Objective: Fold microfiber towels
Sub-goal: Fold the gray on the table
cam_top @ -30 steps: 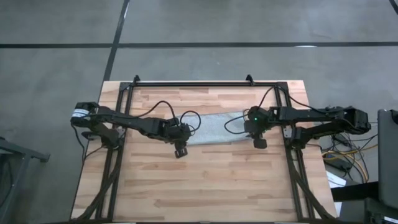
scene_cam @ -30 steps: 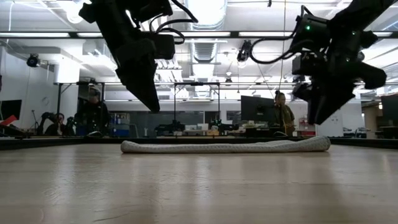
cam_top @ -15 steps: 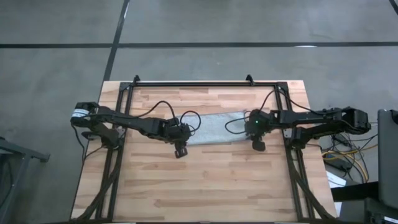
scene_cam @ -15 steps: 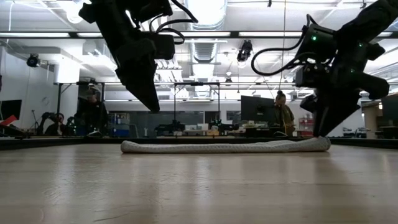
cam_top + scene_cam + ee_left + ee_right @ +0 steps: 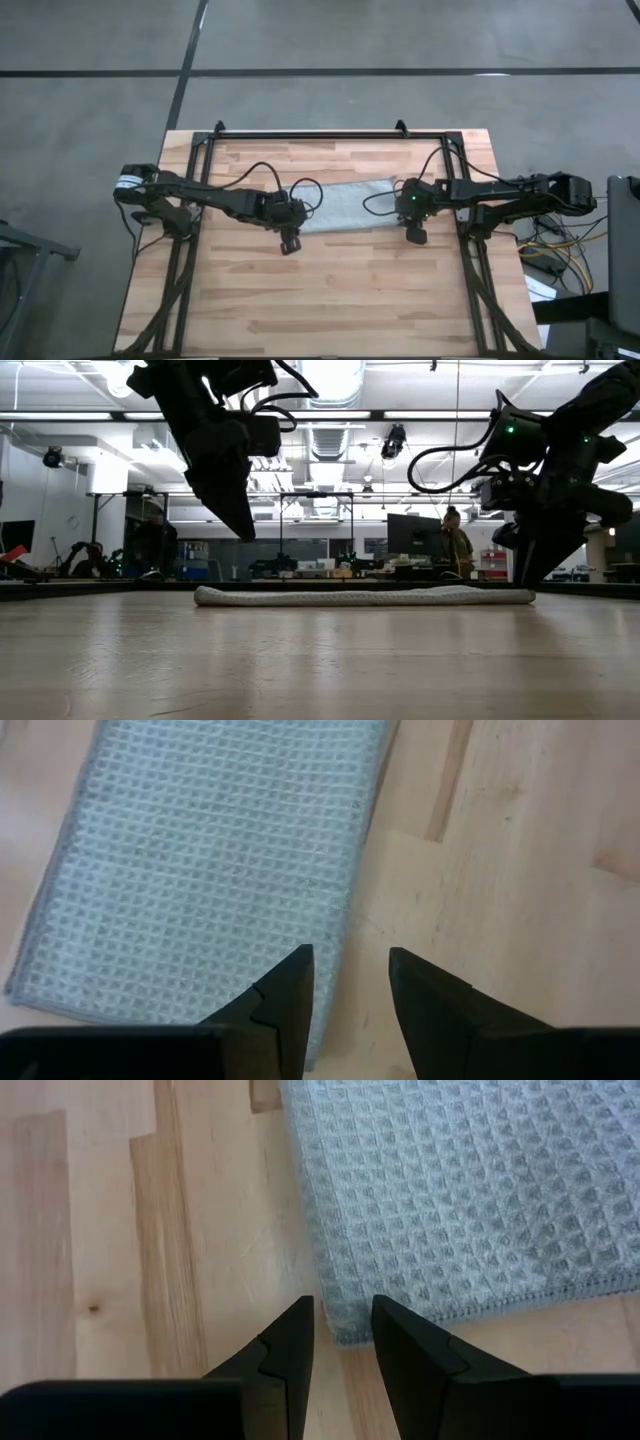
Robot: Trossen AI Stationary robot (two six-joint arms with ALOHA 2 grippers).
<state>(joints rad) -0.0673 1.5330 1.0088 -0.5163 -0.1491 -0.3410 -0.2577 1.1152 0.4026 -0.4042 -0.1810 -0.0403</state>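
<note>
The light grey-blue towel [image 5: 350, 207] lies flat on the wooden table, folded into a strip that runs left to right. It also shows in the low view [image 5: 360, 597]. My left gripper [image 5: 289, 243] is open and hovers well above the towel's near left corner [image 5: 300, 1020]. My right gripper [image 5: 415, 236] is open and low at the towel's right end [image 5: 527, 582]. Its fingers stand on either side of the towel's near right corner [image 5: 345, 1325]. My right gripper comes from above, pointing down, with its open fingertips [image 5: 295, 1342] down at table level beside the towel's near right corner. I cannot tell whether they touch the cloth or the table.
A black metal frame [image 5: 310, 134] runs along the table's far edge and down both sides. Cables loop over the towel's two ends [image 5: 305, 192]. Bare wood [image 5: 340, 290] lies toward the near edge. People and desks show in the room behind [image 5: 455, 545].
My right gripper has gone down from above the towel's right end to table level at its near right corner, staying open. The towel has kept its place.
</note>
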